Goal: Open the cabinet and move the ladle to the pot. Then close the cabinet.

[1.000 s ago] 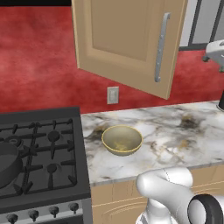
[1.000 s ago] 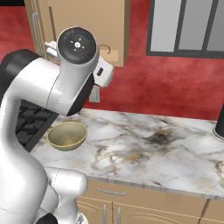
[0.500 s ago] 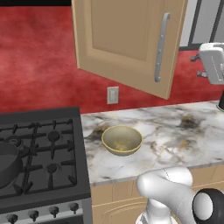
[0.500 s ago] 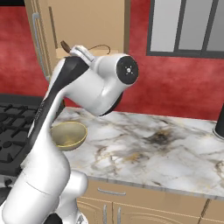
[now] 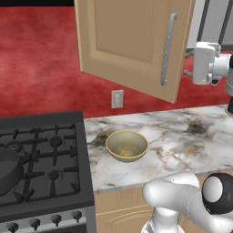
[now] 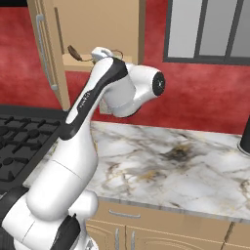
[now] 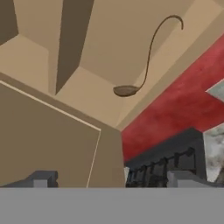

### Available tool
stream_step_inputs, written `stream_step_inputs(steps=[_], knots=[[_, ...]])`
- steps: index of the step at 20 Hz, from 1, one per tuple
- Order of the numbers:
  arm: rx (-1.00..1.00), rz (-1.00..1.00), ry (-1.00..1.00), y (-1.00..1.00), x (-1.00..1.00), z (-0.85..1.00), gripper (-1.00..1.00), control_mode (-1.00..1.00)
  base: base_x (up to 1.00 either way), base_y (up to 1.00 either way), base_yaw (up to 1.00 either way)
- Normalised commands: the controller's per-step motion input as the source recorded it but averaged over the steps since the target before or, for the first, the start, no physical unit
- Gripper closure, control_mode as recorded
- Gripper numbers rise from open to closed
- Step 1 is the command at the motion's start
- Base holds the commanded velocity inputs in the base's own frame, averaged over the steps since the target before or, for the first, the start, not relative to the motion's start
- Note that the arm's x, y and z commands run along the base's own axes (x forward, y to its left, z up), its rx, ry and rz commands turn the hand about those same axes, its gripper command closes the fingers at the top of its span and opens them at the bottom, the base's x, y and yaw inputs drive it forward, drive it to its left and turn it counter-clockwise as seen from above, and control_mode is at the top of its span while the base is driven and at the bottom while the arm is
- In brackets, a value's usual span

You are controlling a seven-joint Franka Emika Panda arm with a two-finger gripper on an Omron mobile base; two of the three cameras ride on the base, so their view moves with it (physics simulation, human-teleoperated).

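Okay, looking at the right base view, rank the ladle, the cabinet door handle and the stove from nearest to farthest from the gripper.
1. The ladle, on the open cabinet's shelf right beside the hand.
2. The cabinet door handle, on the swung-out door left of the hand.
3. The stove, low at the left, well below the open gripper.

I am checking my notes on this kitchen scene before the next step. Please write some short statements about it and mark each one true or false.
1. The cabinet door stands open. True.
2. The ladle already lies in the pot. False: it rests on the cabinet shelf.
3. The gripper is open and holds nothing. True.
4. The yellowish bowl sits on the stove. False: it sits on the marble counter, beside the stove.
5. The pot stands on the stove. True.
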Motion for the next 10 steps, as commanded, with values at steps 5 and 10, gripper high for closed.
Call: stream_step_inputs(steps=[5,10], knots=[[0.11,0.23,0.03,0.42,0.2,0.0,-1.0,-1.0,0.0,0.0,0.0],[0.09,0.23,0.03,0.53,0.02,0.0,-1.0,-1.0,0.0,0.0,0.0]])
